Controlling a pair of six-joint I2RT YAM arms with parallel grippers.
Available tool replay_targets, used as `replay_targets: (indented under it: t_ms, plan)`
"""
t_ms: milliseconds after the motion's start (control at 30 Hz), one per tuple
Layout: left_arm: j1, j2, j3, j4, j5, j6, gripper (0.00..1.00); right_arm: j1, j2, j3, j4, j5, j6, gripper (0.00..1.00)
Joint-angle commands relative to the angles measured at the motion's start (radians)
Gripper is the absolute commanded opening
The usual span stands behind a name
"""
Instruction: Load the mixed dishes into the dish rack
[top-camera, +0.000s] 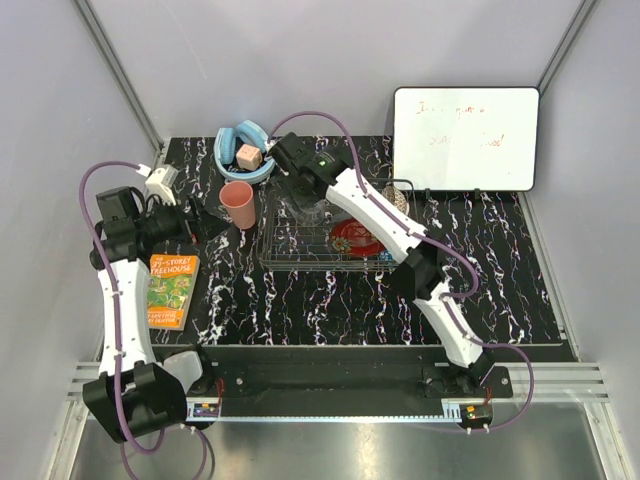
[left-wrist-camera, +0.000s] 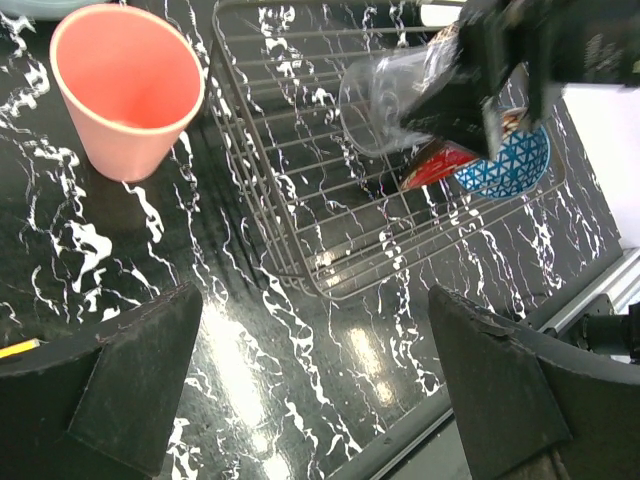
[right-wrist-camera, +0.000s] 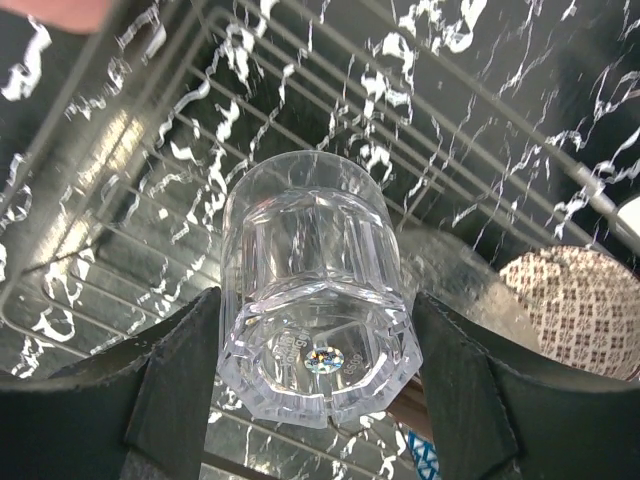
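Table (top-camera: 330, 310): black with white veining. The dish rack (top-camera: 290, 265) sits about mid-table, a little toward the far edge.

Right claw (right-wrist-camera: 320, 350): clamped on the clear glass tumbler (right-wrist-camera: 315, 300), one finger on each side of the glass. The thick base faces the wrist camera and the mouth points away toward the rack wires. The tumbler is over the rack's left part, tilted. Cannot tell whether it touches the wires.

Left claw (left-wrist-camera: 320, 370): fingers wide apart, nothing between them. It is above the table near the left edge, facing the rack's left side.

Salmon-pink cup (left-wrist-camera: 125, 90): upright on the table, mouth up, just beside the rack's far-left corner and outside it.

In the rack, right part: red floral bowl (left-wrist-camera: 440, 165) and blue patterned bowl (left-wrist-camera: 505, 165), close together and partly hidden by the right arm. The pale speckled bowl (right-wrist-camera: 575, 305) is at the rack's far-right end.

Other items:
- Light-blue ring (top-camera: 245, 150) with a wooden block (top-camera: 249, 157) inside it, at the far edge.
- Whiteboard (top-camera: 465, 135), propped at the far-right corner.
- Book (top-camera: 172, 290), flat near the left edge.
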Motion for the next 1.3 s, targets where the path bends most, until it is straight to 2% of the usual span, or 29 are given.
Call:
replay_targets:
  t_ms: [0,300,767,1267]
  plan:
    - [0.003,-0.005,-0.017,0.062,-0.004,0.011,0.99,0.01,0.046,0.075,0.05,-0.005,-0.033,0.0]
    - [0.002,-0.005,-0.039,0.085,-0.005,0.024,0.99,0.01,0.142,0.08,0.137,-0.124,-0.03,0.0]
    - [0.002,-0.006,-0.065,0.091,-0.007,0.039,0.99,-0.017,0.219,0.087,0.206,-0.196,-0.033,0.0]
    - [0.003,0.008,-0.08,0.091,-0.041,0.047,0.99,-0.025,0.208,-0.018,0.303,-0.072,-0.075,0.0]
